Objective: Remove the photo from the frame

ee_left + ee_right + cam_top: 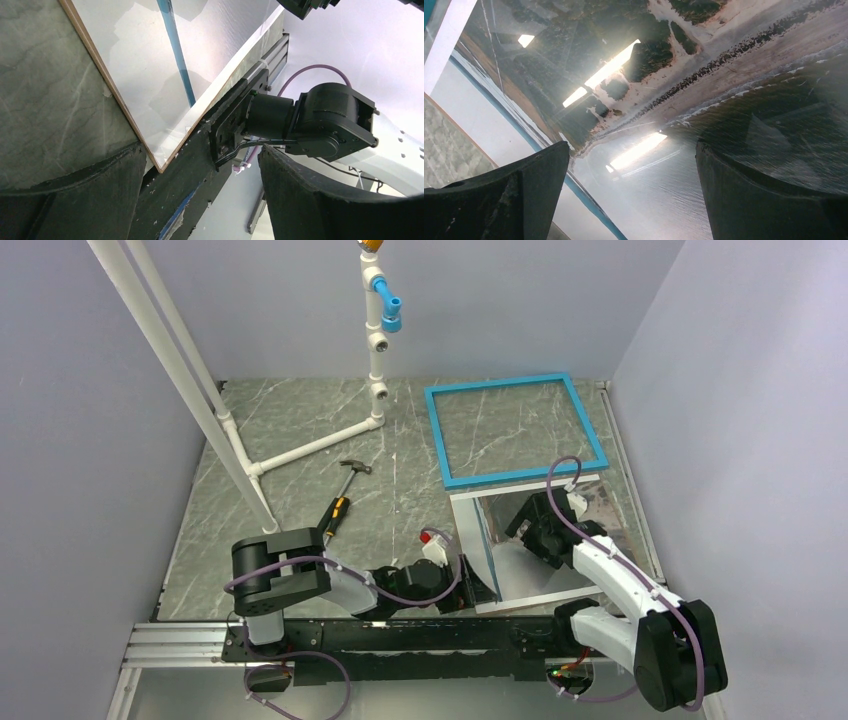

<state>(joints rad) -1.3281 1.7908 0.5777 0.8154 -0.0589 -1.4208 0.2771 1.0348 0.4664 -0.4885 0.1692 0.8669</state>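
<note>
Right gripper [530,532] hangs, jaws spread, over the photo [512,576].

Ceiling lights are glaring in bright strips off the glossy photo [734,85], centre of the right wrist view; bottom corners are blurring dark.

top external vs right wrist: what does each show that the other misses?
Top external only: the frame as a full turquoise outline, empty, with the table showing through; the hammer; the white pipe stand. Right wrist only: detail of the photo, a shoreline with dark patches and lamp glare. Both: the glossy photo with the right hand open over it.
</note>
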